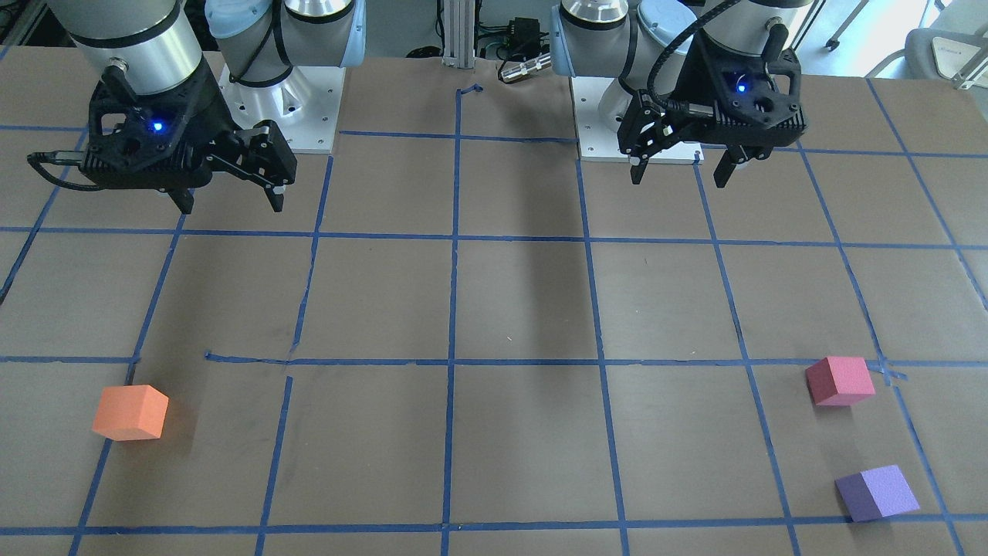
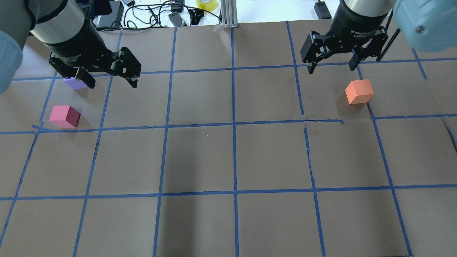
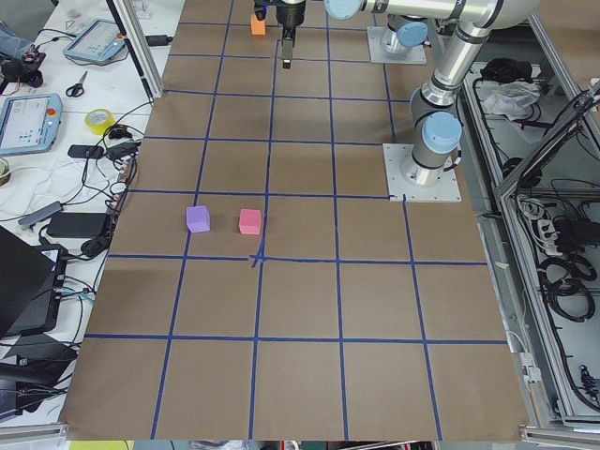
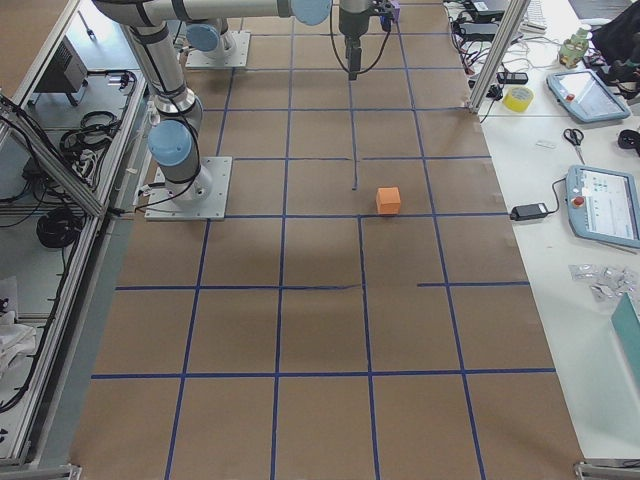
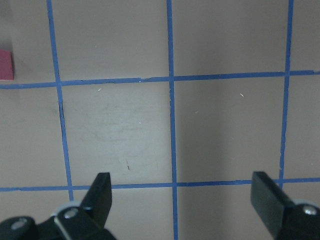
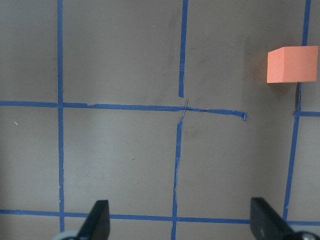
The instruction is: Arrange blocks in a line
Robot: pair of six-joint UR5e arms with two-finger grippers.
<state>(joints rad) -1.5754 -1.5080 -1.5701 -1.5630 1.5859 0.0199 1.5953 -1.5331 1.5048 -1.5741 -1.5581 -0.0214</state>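
Silver arms (image 1: pixel 131 38), pale-blue caps (image 1: pixel 231 23); left pincer (image 1: pixel 679 179), right pincer (image 1: pixel 231 207) black, blue-lit.

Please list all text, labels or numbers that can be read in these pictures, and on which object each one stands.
"2F Adaptive": white print on the black collar above the right tool; the rest is blurred.
On the left tool: similar print, too blurred to read.
Pendant screen: too small.
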